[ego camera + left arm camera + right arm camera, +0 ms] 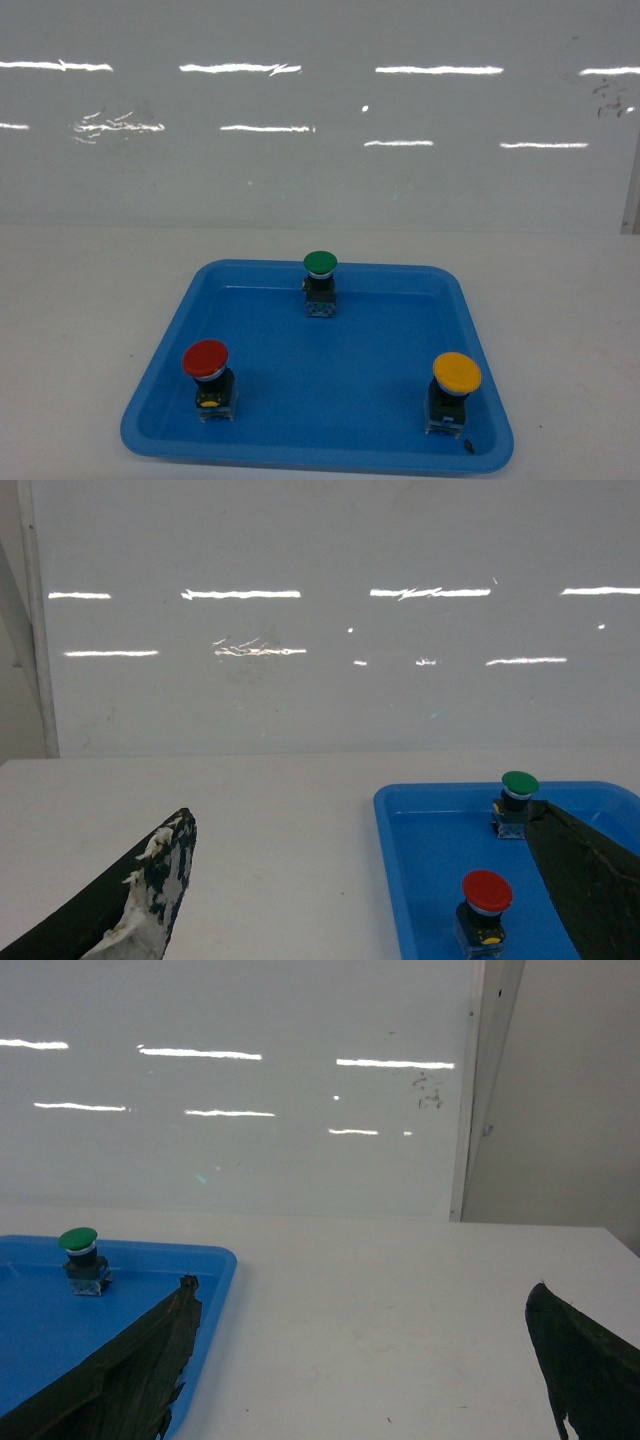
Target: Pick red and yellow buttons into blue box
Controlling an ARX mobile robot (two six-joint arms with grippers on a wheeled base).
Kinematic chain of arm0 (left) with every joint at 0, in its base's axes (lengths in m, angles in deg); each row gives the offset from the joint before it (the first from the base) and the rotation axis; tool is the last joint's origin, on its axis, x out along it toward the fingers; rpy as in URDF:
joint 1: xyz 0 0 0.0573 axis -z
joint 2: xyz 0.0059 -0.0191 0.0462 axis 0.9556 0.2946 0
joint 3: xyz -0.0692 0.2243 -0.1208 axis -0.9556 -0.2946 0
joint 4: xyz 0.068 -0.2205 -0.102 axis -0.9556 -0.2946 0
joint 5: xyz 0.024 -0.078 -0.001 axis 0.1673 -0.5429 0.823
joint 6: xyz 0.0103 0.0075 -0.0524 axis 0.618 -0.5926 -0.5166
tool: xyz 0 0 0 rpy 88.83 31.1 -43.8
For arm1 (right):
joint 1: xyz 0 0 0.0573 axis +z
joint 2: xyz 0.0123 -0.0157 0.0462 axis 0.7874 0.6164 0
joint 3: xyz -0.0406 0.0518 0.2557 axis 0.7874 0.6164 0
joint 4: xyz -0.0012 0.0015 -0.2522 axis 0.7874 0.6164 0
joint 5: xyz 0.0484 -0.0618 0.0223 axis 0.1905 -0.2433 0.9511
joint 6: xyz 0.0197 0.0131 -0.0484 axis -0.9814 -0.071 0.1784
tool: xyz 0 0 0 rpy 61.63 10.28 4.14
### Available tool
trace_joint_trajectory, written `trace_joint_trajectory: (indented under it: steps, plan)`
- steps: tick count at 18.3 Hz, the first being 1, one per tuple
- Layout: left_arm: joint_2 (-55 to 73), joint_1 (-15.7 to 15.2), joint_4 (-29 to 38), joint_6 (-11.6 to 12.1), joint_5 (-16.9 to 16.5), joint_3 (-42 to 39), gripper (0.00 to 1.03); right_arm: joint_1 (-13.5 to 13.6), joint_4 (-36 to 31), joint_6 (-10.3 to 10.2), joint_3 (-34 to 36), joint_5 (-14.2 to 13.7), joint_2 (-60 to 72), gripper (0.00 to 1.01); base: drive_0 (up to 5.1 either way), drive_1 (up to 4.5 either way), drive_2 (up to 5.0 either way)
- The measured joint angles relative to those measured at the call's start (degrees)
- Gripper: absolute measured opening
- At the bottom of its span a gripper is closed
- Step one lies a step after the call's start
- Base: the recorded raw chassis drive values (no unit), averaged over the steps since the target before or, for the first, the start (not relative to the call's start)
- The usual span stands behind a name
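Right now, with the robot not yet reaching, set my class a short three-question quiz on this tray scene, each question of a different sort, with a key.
1. True or false: the red button and the yellow button both stand upright in the shallow blue tray.
2. Multiple choice: in the head view, the green button stands A) at the tray's near left corner, B) by the middle of its far rim, C) on the white table outside the tray.
3. Fill in: in the left wrist view, the left gripper has its fingers spread ____, holding nothing.

Key: 1 true; 2 B; 3 apart.
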Motion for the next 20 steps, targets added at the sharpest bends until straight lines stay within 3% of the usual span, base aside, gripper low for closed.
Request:
trace_joint_trajectory:
  steps: [15,18,20]
  plan:
    - [-0.13,0.04,-0.63,0.11,0.52,0.0,0.98,0.0,0.0,0.0,0.0,0.0,0.0,0.98,0.0,0.0,0.0]
    - [0.35,-3.13,-2.64,0.39,-1.84,-0.04,0.98,2.69,-5.64,0.59,0.09,-1.9,4.33,0.98,0.0,0.0,0.0]
    - [8.9,-1.2,6.64,0.33,-1.31,-0.02,0.98,5.4,-15.37,1.64,0.09,-1.84,14.69,0.98,0.0,0.0,0.0]
